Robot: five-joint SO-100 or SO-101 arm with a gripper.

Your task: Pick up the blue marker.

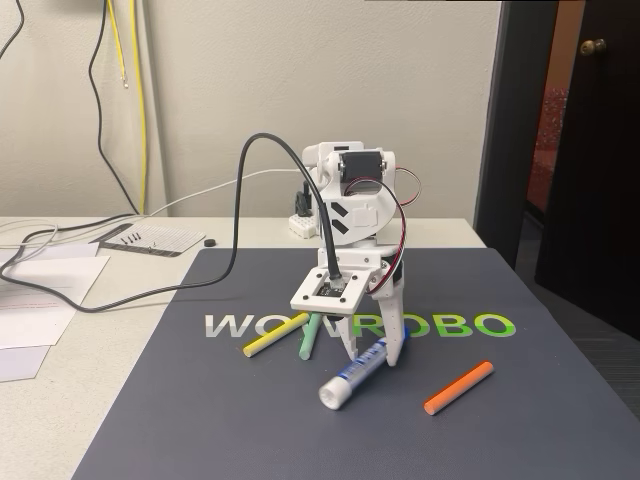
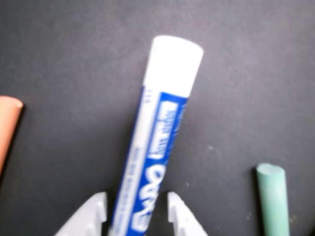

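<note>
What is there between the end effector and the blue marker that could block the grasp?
Nothing visible. In the wrist view the end effector already has a finger on each side of the blue marker, with only dark mat around. The green stick and the orange stick lie apart, off to the sides.

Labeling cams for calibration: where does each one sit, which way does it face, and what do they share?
Fixed view: stands higher than the arm on the mat's near side, facing the arm and wall; shows the whole arm, gripper down over the blue marker.
Wrist view: rides the gripper, looks down at the mat; both fingertips flank the marker, touching or not I cannot tell.
Shared: marker, orange stick, green stick.
</note>
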